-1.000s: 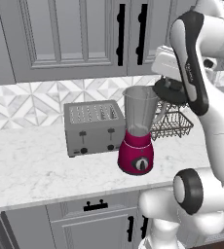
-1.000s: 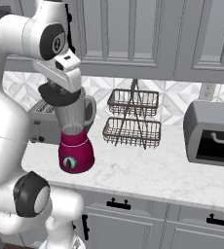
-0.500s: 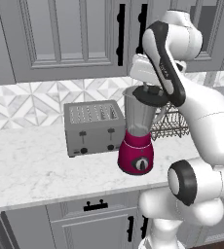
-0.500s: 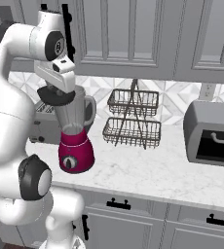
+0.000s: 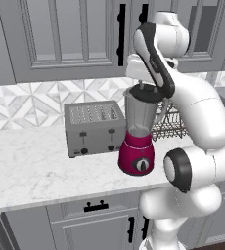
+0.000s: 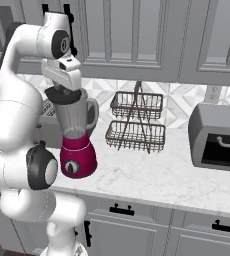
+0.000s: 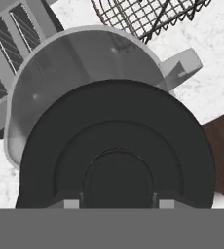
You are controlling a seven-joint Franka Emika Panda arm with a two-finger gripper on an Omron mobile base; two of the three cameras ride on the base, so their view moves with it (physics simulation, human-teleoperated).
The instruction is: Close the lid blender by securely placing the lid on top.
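Observation:
The blender [image 5: 139, 131] stands on the marble counter [image 5: 41, 166], its magenta base [image 6: 78, 160] under a clear grey jar [image 6: 75, 116] with a side handle. My gripper [image 5: 144, 86] is above the jar, not yet centred over it, shut on the dark round lid [image 5: 143, 93]. The lid [image 6: 63, 95] sits level at the jar's rim; I cannot tell whether it touches. In the hand view the lid [image 7: 116, 155] covers most of the jar's mouth, and the rim [image 7: 46, 63] shows past it at the upper left. My gripper [image 7: 118, 202] grips the lid's centre knob.
A silver toaster [image 5: 92, 128] stands just left of the blender. A two-tier wire basket rack [image 6: 137, 122] stands to its right, with a grey bread box [image 6: 219, 137] further right. Wall cabinets [image 5: 60, 39] hang close above the arm.
The arm has moved forward with the lid, from in front of the blender to partly over the blender jar, and lowered it to the rim.

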